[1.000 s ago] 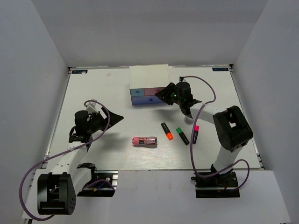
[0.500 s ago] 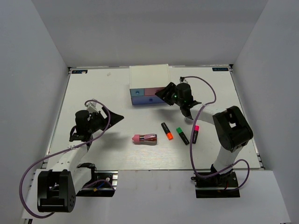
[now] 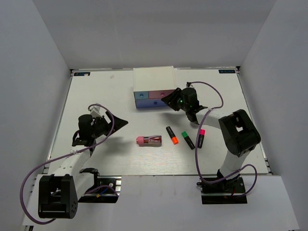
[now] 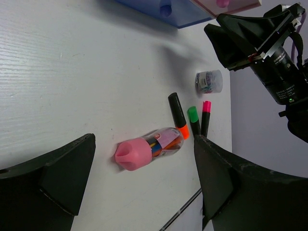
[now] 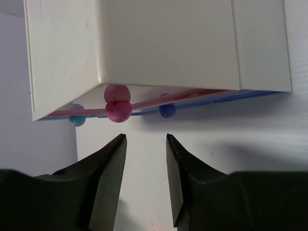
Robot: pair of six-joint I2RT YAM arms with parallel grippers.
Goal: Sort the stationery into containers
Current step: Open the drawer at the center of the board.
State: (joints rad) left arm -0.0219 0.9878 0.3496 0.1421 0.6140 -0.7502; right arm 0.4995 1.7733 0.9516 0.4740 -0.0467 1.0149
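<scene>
**Both grippers empty, stationery out on the table**

The white chest sits toward 12 o'clock of the table, with its drawer fronts facing 6 o'clock. The blue drawer is at 9 o'clock of the pink drawer.

The right gripper hovers at the chest's 4 o'clock corner. In the right wrist view its fingers stand a narrow gap apart with nothing between them. The pink knob is just beyond the tips and not touched.

The pink tube lies on its side near the table's middle, at 6 o'clock from the chest. At its 3 o'clock the orange marker, green marker and pink marker lie in a loose row, close together.

In the left wrist view a small greyish piece rests on the table between the markers and the right gripper.

The left gripper hangs at 9 o'clock of the tube, well apart from it. Its jaws are spread wide and hold nothing.
</scene>
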